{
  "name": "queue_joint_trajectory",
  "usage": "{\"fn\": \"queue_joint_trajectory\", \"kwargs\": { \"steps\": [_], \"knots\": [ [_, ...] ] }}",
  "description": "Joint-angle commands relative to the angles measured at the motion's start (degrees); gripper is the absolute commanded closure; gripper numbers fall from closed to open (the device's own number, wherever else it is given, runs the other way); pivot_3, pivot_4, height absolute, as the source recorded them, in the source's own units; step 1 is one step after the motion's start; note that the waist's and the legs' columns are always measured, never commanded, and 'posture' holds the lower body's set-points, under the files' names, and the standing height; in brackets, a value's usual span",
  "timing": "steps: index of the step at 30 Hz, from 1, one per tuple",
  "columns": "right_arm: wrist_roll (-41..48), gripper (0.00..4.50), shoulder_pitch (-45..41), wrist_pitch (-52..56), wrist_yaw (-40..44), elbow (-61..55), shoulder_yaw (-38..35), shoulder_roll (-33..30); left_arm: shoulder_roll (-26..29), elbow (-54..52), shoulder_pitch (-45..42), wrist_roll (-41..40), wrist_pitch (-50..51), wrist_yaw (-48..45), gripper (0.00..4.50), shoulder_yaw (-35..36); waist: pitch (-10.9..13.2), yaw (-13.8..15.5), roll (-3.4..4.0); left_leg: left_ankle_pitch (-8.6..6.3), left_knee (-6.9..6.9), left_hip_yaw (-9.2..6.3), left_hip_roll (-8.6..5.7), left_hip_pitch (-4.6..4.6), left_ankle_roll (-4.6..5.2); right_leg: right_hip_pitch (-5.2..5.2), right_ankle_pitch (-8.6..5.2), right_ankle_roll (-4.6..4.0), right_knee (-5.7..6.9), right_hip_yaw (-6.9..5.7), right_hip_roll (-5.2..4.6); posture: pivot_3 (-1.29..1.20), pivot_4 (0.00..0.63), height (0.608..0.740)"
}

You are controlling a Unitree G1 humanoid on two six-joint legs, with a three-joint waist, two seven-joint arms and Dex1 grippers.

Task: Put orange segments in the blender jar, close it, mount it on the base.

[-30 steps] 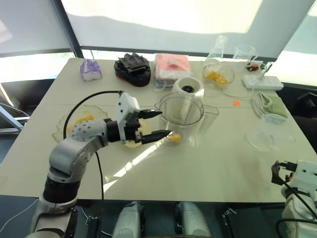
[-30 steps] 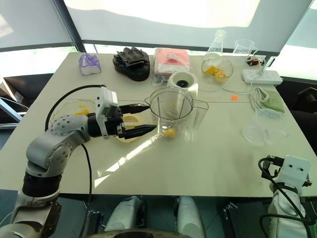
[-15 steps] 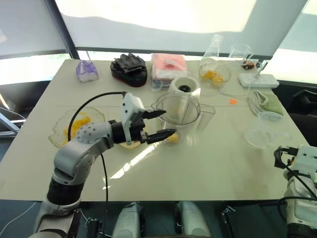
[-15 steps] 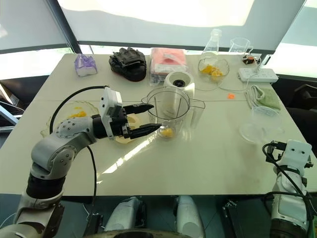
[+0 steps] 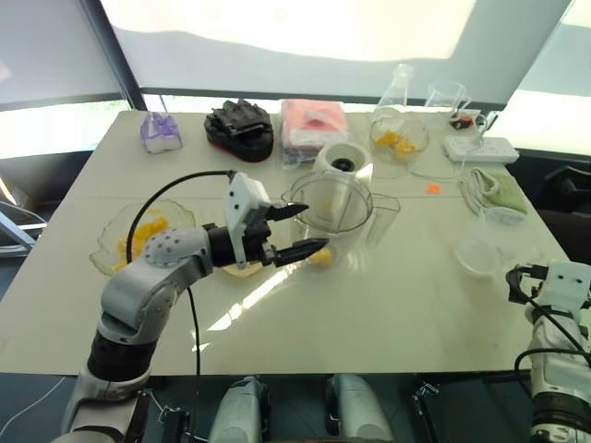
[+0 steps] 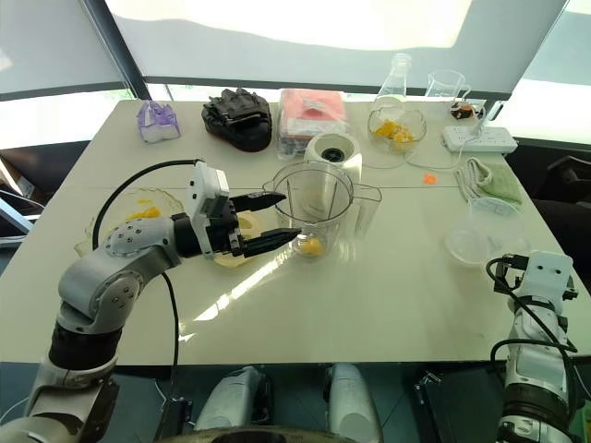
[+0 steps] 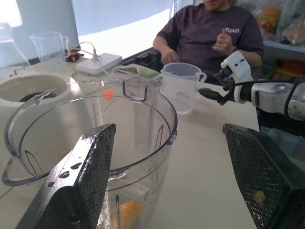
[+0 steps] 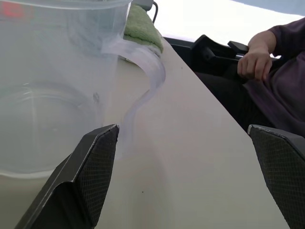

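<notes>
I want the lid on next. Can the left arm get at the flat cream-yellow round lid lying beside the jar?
Probably yes. The flat cream-yellow round lid lies right beneath the open left gripper, whose fingers hover beside the tall clear plastic blender jar, with nothing between.

- The left arm reaches across the near middle of the scene, forearm level, wrist bent toward the right.
- The left gripper point(image 5: 300, 231) points right, its two black fingers spread wide with nothing between them.
- The right gripper point(image 8: 190, 176) sits low at the near right edge, fingers point(image 8: 90, 176) wide apart, empty.
</notes>
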Motion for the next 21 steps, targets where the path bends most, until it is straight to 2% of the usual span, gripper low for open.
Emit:
{"fn": "queue_joint_trajectory", "kwargs": {
  "steps": [1, 20, 21],
  "knots": [
    [-0.78, 0.00, -3.06, -2.88, -0.09, 3.32, 0.49, -1.81, 0.17, -1.30, 0.14, -1.13, -0.36, 0.49, 0.76, 0.50, 0.01, -0.01, -0.02, 0.00, 0.00, 0.00, 0.00, 0.00, 0.00, 0.00, 0.00, 0.00, 0.00, 0.00, 0.00, 0.00, 0.150, 0.740],
    [-3.17, 0.00, -18.65, -14.05, -4.91, 33.00, 4.44, -6.00, 2.47, -3.39, 0.83, -2.06, 0.88, 2.44, 0.76, 0.58, 0.05, -0.30, -0.06, 0.00, -0.01, 0.05, -0.01, 0.01, 0.00, 0.02, 0.01, 0.01, -0.07, 0.07, 0.00, 0.00, 0.150, 0.740],
    [-3.13, 0.25, -19.37, -14.52, -4.93, 34.30, 4.60, -6.33, 2.57, -3.51, 0.84, -2.10, 0.99, 2.47, 0.73, 0.56, 0.05, -0.28, -0.06, 0.00, -0.01, 0.05, -0.02, 0.01, 0.00, 0.03, 0.01, 0.01, -0.07, 0.08, 0.01, 0.00, 0.150, 0.740]
  ]
}}
